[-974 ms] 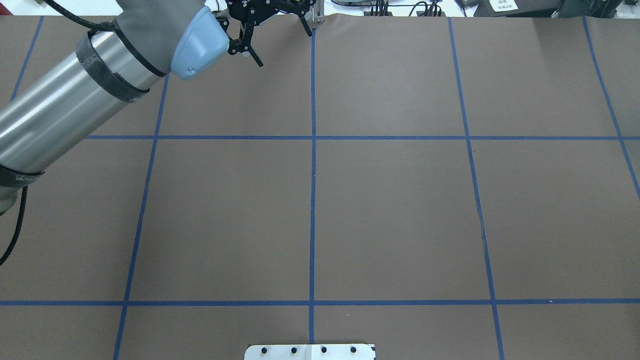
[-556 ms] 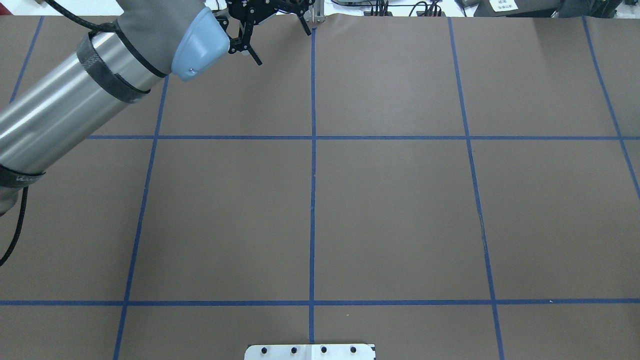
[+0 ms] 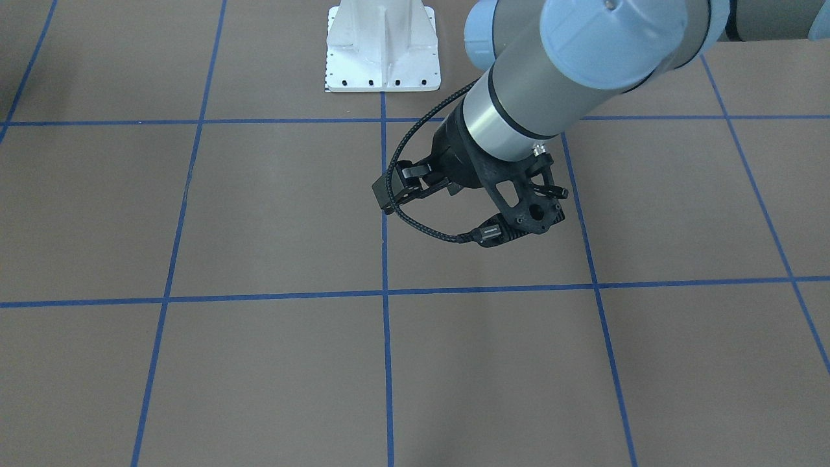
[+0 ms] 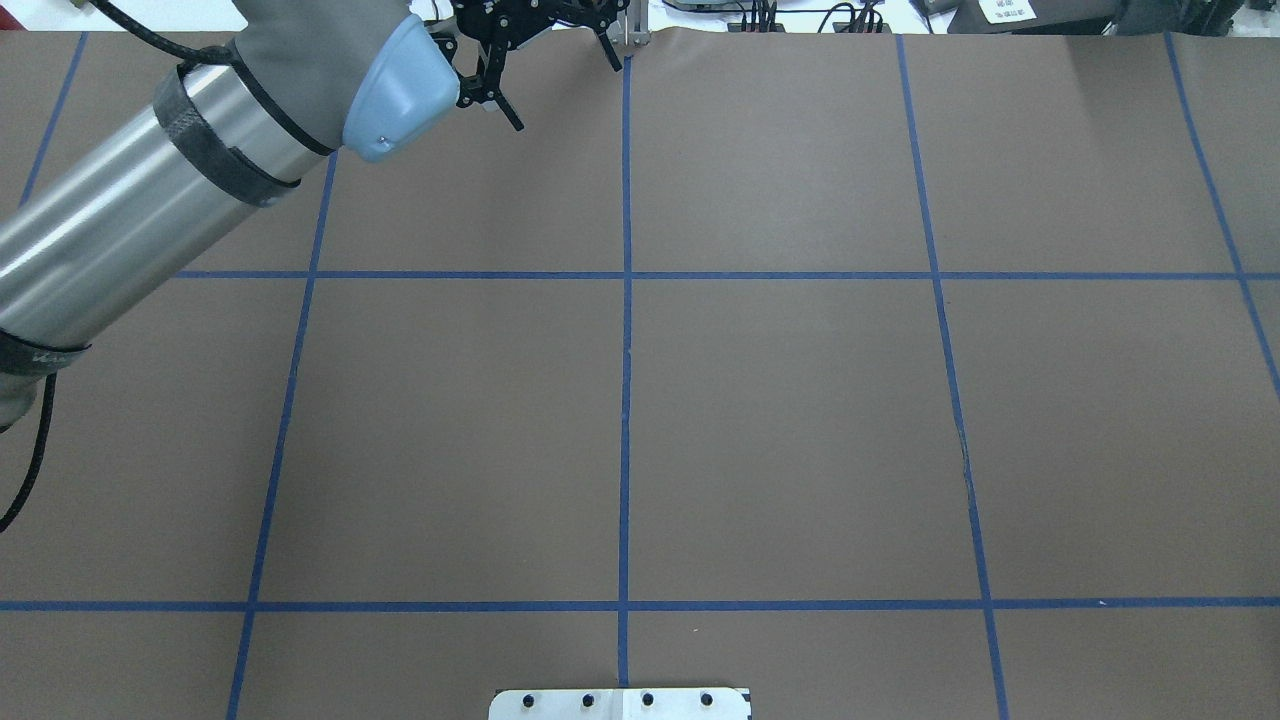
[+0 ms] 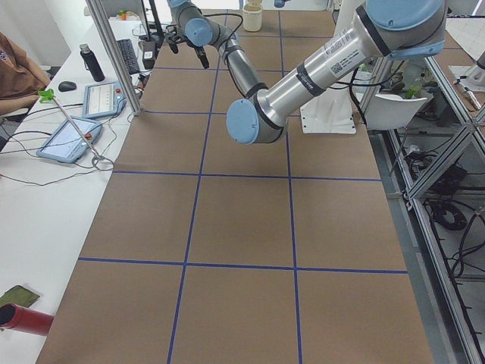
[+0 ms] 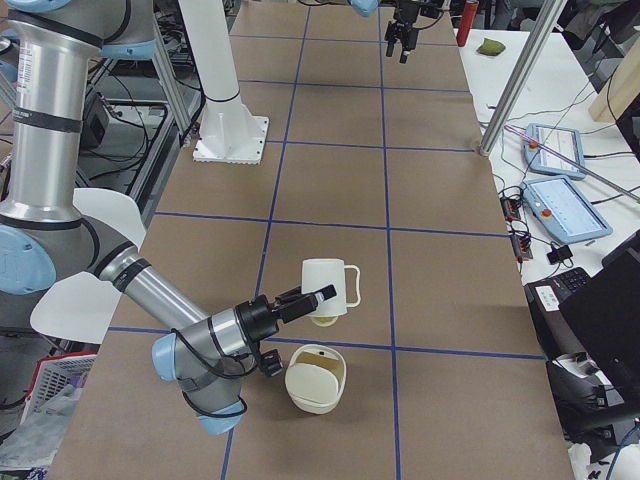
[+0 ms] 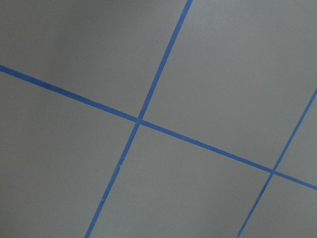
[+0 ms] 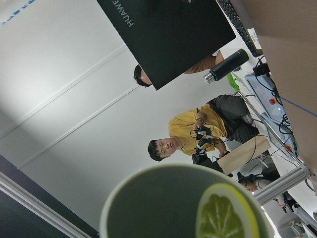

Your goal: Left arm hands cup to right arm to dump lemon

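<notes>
Cup [image 6: 325, 277] sits at my right pincer [image 6: 321, 297], handover looks done. Its grip, I can't tell. Lemon [image 8: 225, 215] inside, dump pending. Left pincer [image 4: 566, 95] spread, empty, well apart.

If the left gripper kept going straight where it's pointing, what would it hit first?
Probably the brown table: the left gripper tilts downward, and its wrist view shows only tabletop around a blue tape crossing.

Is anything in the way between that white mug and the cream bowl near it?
Nothing visible does. The cup and the cream bowl are close together, with only a bare gap between them.
</notes>
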